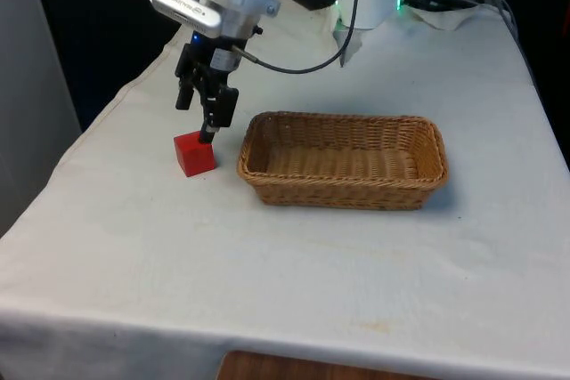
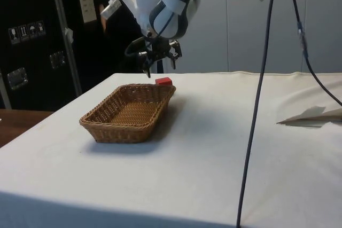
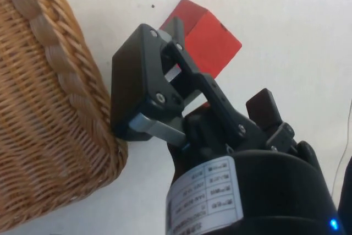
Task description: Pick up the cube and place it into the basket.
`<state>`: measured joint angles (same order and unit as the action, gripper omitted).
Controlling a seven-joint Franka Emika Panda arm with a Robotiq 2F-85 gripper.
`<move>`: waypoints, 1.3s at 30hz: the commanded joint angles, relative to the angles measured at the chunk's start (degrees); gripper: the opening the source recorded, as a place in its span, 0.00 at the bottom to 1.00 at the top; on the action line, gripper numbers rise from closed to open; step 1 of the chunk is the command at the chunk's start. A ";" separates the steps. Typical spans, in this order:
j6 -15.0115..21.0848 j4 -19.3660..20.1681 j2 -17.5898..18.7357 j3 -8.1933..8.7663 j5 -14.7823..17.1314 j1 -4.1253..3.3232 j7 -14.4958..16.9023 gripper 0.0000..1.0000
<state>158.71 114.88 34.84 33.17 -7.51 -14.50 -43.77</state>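
At the front view's left we found the red cube [image 1: 194,153] resting on the white cloth [image 1: 267,273], just beside the short end of the wicker basket [image 1: 343,189] but not touching it. The gripper [image 1: 198,117] hung over the cube, tilted — one fingertip reached down to the cube's top edge, the other stood higher. In the wrist view the fingers [image 3: 137,94] were spread apart with nothing clasped between them, the cube [image 3: 206,39] lying beyond the tips. From the side we saw the cube [image 2: 163,81] peeking over the basket's [image 2: 128,113] far rim, the gripper [image 2: 155,62] above it.
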 commanded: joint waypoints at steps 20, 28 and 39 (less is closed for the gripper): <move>2.35 -2.64 4.13 0.11 0.57 0.52 -0.40 1.00; 2.41 -4.41 6.36 0.00 0.57 0.52 -1.15 1.00; 6.42 -4.64 9.74 0.06 0.57 -0.46 -4.30 1.00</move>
<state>164.38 110.24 44.23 32.72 -6.88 -14.50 -47.50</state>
